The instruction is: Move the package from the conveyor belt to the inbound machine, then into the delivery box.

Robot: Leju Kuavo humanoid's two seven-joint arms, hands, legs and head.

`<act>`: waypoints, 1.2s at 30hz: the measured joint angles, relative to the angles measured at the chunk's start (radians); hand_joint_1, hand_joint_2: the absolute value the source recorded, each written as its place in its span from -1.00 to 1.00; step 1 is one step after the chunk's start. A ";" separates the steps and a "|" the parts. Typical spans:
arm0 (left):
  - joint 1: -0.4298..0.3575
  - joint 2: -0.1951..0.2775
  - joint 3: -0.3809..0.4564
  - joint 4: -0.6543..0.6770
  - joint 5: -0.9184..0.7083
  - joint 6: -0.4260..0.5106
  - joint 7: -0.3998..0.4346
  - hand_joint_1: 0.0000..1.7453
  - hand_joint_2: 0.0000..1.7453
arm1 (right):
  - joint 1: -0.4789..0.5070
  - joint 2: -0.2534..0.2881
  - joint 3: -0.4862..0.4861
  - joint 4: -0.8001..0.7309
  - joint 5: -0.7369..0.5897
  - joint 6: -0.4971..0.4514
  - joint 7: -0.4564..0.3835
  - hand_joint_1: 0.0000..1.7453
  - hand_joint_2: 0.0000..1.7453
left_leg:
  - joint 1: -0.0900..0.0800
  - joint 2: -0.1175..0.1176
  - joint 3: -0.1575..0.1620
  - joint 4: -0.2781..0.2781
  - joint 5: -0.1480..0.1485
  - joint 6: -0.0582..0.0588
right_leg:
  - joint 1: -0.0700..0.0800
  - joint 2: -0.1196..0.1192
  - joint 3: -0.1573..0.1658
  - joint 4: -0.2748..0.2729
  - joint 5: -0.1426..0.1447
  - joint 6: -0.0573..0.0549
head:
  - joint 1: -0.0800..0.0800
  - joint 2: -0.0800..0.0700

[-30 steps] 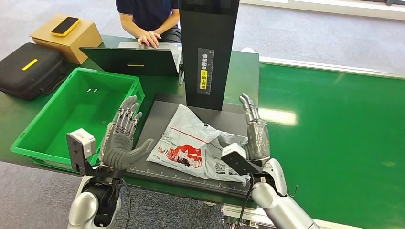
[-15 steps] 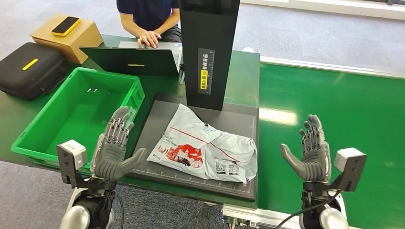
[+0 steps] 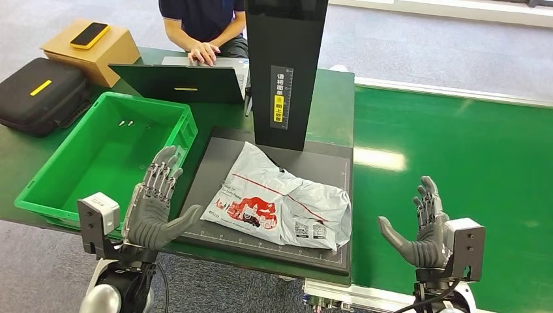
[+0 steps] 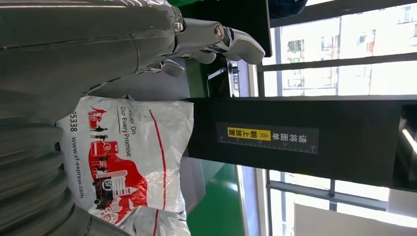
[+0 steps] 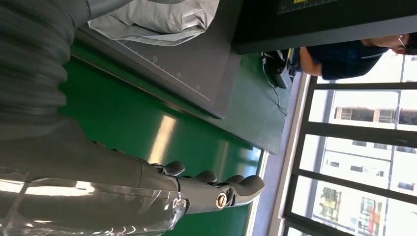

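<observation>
On the flat dark scanner plate (image 3: 215, 160), a crinkled grey plastic package (image 3: 280, 199) lies between empty, spread left hand (image 3: 153, 205) and right hand (image 3: 424, 228).

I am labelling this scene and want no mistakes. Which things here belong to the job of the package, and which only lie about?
For the job:
- package
- inbound machine, on whose dark platform the package lies
- green delivery box
- conveyor belt
- left hand, right hand, both open

Only lying about:
- laptop
- black case
- cardboard box with a phone

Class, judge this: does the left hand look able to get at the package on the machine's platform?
Probably yes: the left hand is open beside the package, nothing between them.
</observation>
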State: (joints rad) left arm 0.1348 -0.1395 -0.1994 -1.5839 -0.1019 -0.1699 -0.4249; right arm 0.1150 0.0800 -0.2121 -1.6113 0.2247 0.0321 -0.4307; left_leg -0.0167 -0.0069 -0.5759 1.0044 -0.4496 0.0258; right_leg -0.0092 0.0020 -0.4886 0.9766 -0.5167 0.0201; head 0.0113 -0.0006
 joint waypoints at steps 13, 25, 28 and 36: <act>0.000 -0.013 0.018 -0.003 -0.010 -0.006 0.002 -1.00 1.00 | 0.001 0.020 0.000 -0.012 0.011 0.000 0.000 -1.00 1.00 | 0.000 0.000 0.000 0.000 0.000 0.000 | 0.000 0.000 0.000 0.000 0.000 0.000 | 0.000 0.000; -0.001 -0.037 0.041 -0.003 -0.033 -0.040 0.007 -1.00 1.00 | 0.001 0.037 0.000 -0.022 0.019 -0.002 0.000 -1.00 1.00 | 0.000 0.000 0.000 0.000 0.000 0.000 | 0.000 0.000 0.000 0.000 0.000 0.000 | 0.000 0.000; -0.001 -0.039 0.044 -0.004 -0.037 -0.044 0.007 -1.00 1.00 | 0.000 0.040 -0.002 -0.024 0.027 -0.011 0.002 -1.00 1.00 | 0.000 0.000 0.000 0.000 0.000 0.000 | 0.000 0.000 0.000 0.000 0.000 0.000 | 0.000 0.000; -0.003 -0.039 0.046 -0.004 -0.044 -0.052 0.007 -1.00 1.00 | -0.001 0.046 -0.007 -0.028 0.031 -0.014 0.003 -1.00 1.00 | 0.000 0.000 0.000 0.000 0.000 0.000 | 0.000 0.000 0.000 0.000 0.000 0.000 | 0.000 0.000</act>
State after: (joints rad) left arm 0.1322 -0.1789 -0.1530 -1.5875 -0.1457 -0.2218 -0.4181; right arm 0.1140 0.1265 -0.2189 -1.6389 0.2560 0.0180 -0.4276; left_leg -0.0168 -0.0069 -0.5757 1.0045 -0.4496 0.0258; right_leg -0.0093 0.0020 -0.4888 0.9765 -0.5167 0.0200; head 0.0112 -0.0007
